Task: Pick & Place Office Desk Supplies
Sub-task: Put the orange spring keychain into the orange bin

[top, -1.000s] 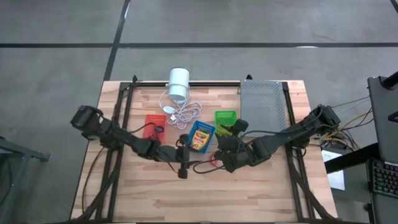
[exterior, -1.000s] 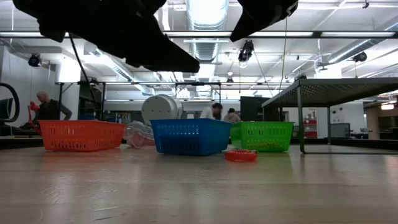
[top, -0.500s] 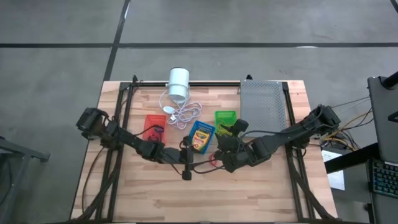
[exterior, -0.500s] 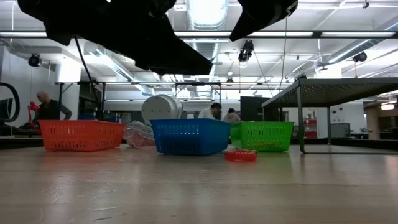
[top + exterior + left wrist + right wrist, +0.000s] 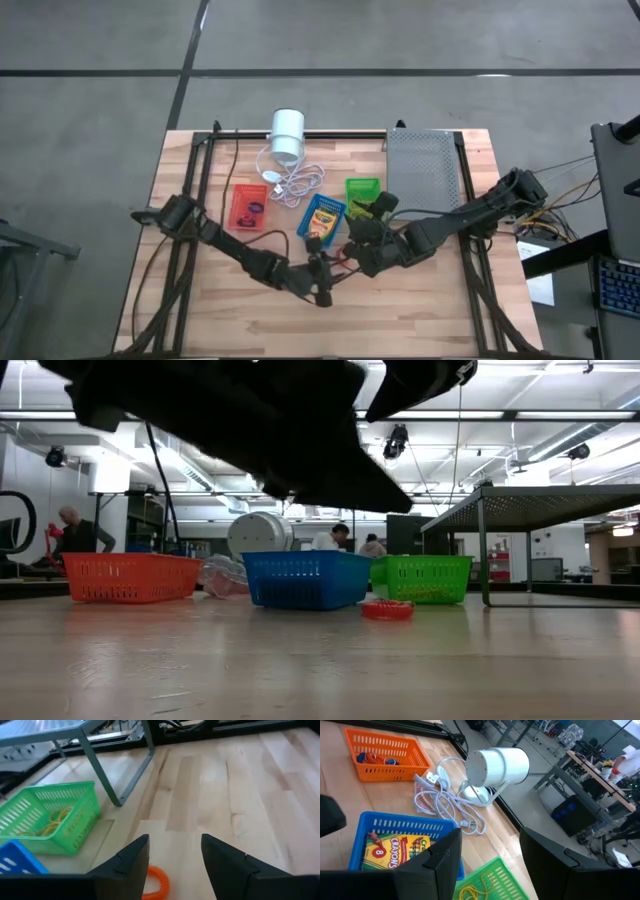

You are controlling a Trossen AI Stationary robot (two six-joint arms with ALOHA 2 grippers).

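Three small baskets stand in a row mid-table: red-orange (image 5: 250, 205) with rubber bands in it, blue (image 5: 322, 218) with a crayon box (image 5: 387, 851), and green (image 5: 362, 192) with tan bands (image 5: 52, 822). One red rubber band (image 5: 152, 887) lies flat on the wood in front of them. My left gripper (image 5: 175, 840) hangs open just above the table, the band beside one of its fingers, untouched. Above the table, by the blue and green baskets, my right gripper (image 5: 490, 835) waits open with nothing in it.
A white cylinder (image 5: 288, 135) with a coiled white cord (image 5: 292, 180) lies at the far edge. At the far right, a grey perforated tray (image 5: 425, 170) stands on legs. Bare wood stretches along the near side. People show in the room behind.
My left gripper has swung toward the table's right and near edges and sunk lower, coming up to the loose red rubber band. Its fingers have stayed open. My right arm and the baskets have kept still.
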